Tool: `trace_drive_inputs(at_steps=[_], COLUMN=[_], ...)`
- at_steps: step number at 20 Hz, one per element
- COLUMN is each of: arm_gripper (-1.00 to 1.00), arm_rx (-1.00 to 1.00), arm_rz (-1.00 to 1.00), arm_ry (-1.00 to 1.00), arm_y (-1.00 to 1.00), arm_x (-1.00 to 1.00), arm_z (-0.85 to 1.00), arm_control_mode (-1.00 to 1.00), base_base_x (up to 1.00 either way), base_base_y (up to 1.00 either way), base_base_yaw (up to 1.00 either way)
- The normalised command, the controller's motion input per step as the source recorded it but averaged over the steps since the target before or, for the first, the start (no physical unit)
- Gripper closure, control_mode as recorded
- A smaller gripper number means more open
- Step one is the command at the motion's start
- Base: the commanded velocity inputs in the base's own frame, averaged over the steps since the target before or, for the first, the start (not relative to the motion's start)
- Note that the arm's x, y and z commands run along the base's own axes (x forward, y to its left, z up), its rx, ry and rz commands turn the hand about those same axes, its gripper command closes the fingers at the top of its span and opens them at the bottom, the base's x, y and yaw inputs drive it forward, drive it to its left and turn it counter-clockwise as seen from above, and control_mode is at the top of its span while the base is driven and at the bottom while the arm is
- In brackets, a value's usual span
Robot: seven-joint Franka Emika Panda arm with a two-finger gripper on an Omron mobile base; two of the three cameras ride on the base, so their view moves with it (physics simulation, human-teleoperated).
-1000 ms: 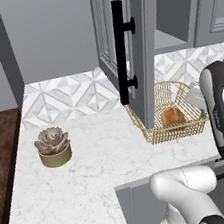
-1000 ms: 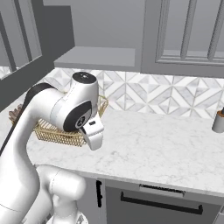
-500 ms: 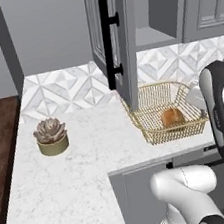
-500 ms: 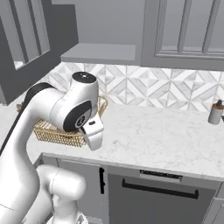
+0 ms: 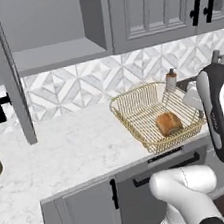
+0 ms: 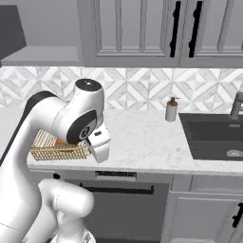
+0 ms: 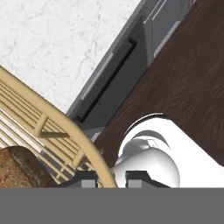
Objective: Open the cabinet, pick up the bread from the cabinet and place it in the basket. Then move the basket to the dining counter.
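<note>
a small grey soap dispenser bottle [image 6: 171, 109] stands on the white marble worktop [image 6: 142, 142], just left of a dark sink [image 6: 216, 135]. behind runs a patterned tile backsplash [image 6: 137, 90].

Both base views share the basket [image 5: 155, 115] (hand view close, seemingly downward).

Basket [image 5: 134, 112]: shallow gold wire mesh, flared sides, upright, held in the air over the marble worktop at its front edge. Its rim [image 7: 65, 124] passes between the fingertips of the gripper [image 7: 111, 178], jaws closed on it.

Bread [image 5: 169, 123]: golden-brown bun inside the basket, just beside the gripper.

Cabinet [image 5: 48, 42]: door swung open, above and well apart from the gripper.
</note>
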Motion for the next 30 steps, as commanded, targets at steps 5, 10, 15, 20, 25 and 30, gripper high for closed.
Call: trace_drive_inputs(at_steps=[5, 10, 15, 20, 25, 30], arm_gripper=[1.00, 1.00, 1.00, 1.00, 1.00, 1.00], arm_rx=[0.00, 0.00, 0.00, 0.00, 0.00, 0.00], arm_rz=[0.00, 0.00, 0.00, 0.00, 0.00, 0.00], arm_ry=[0.00, 0.00, 0.00, 0.00, 0.00, 0.00], arm_y=[0.00, 0.00, 0.00, 0.00, 0.00, 0.00], arm_x=[0.00, 0.00, 0.00, 0.00, 0.00, 0.00], arm_z=[0.00, 0.00, 0.00, 0.00, 0.00, 0.00], arm_control_mode=[1.00, 1.00, 1.00, 1.00, 1.00, 1.00], base_base_x=[0.00, 0.00, 0.00, 0.00, 0.00, 0.00], base_base_y=[-1.00, -0.99, -0.82, -0.75, -0.77, -0.94], base_base_yaw=[-0.48, -0.64, -0.72, -0.75, -0.76, -0.64])
